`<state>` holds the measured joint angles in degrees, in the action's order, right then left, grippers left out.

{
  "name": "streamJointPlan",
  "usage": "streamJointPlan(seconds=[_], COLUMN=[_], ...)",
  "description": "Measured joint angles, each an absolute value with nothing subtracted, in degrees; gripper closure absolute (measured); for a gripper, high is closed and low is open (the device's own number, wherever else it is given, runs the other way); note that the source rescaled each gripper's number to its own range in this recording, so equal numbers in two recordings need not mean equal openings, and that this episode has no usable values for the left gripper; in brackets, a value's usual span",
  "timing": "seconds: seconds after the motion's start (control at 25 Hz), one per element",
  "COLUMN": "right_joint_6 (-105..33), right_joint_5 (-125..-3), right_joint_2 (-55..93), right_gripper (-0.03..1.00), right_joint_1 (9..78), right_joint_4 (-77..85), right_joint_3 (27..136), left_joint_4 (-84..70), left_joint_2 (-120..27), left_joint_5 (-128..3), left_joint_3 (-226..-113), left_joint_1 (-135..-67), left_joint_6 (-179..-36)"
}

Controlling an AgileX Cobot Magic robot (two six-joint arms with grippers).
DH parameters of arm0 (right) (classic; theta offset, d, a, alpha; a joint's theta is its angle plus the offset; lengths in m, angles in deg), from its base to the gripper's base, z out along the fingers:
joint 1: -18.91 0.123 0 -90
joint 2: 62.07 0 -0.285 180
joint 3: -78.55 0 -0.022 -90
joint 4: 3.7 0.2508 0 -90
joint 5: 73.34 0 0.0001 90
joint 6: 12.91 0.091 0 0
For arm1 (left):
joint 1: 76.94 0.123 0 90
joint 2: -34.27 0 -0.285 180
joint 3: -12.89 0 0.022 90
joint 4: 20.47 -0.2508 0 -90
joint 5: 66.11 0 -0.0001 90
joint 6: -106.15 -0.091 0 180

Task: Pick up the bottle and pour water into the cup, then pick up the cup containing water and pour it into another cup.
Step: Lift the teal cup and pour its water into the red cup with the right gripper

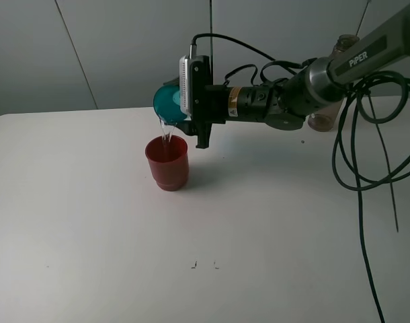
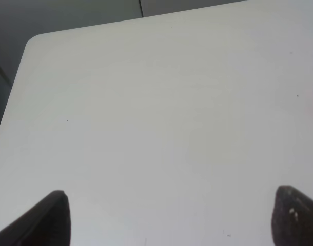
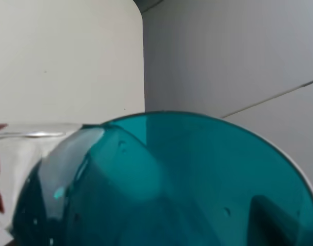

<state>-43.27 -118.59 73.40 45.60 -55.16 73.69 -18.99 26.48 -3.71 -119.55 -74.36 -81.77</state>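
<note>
Two cups left of the table's middle, one above the other. Up top, teal cup (image 1: pixel 167 102) tipped over on its side, mouth to the left, pinched in right gripper (image 1: pixel 185 111), jaws pressed in on its wall. Right arm (image 1: pixel 292 97) reaching in from the right, wrist rolled. Directly beneath the lowered rim, red cup (image 1: pixel 167 163) upright on white table (image 1: pixel 91 222), apart from the teal one. Thin stream of water (image 1: pixel 166 132) falling from the teal rim into the red mouth. From the right wrist, teal cup (image 3: pixel 172 184) filling the lower view, just ahead of the gripper, clear water spilling over its rim. Far right, behind the arm, bottle (image 1: pixel 321 121) standing, mostly hidden, well apart from both cups. Left gripper (image 2: pixel 172 205) spread wide above bare tabletop, dark fingertips (image 2: pixel 51 220) far apart, out of the high view; sliver of red at one edge of its own picture.
</note>
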Motion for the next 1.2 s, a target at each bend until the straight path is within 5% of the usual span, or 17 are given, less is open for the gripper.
streamJointPlan(seconds=[1.2], right_joint_6=[-59.1], right_joint_5=[-119.7], right_joint_2=[73.4], right_gripper=[0.90], right_joint_1=[45.6], right_joint_4=[-51.2], right_joint_3=[74.1], left_joint_4=[-19.0], left_joint_2=[26.5], left_joint_5=[-3.7], left_joint_3=[-119.5], left_joint_1=[-74.4], left_joint_6=[-81.9])
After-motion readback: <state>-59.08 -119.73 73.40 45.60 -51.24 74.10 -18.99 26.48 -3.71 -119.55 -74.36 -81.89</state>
